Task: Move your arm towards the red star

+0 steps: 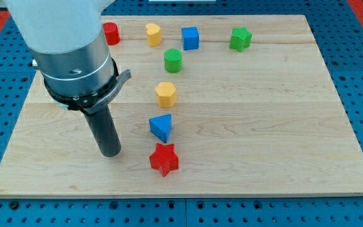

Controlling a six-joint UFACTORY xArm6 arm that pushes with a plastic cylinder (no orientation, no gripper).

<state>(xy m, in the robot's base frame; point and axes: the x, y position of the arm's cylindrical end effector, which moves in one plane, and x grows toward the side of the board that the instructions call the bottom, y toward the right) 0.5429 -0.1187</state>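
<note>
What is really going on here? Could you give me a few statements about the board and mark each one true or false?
1. My tip rests to the view's left of the red star. True.
2. My tip is touching the red star. False: bare board shows between them.
3. The blue triangular block sits just above the red star in the view. True.
4. The green star lies at the view's bottom left. False: it is near the view's top right.
5. The blue cube stands between the yellow block at the top and the green star. True.
6. The wooden board holds two red stars. False: only one; the other red block looks like a cylinder.
</note>
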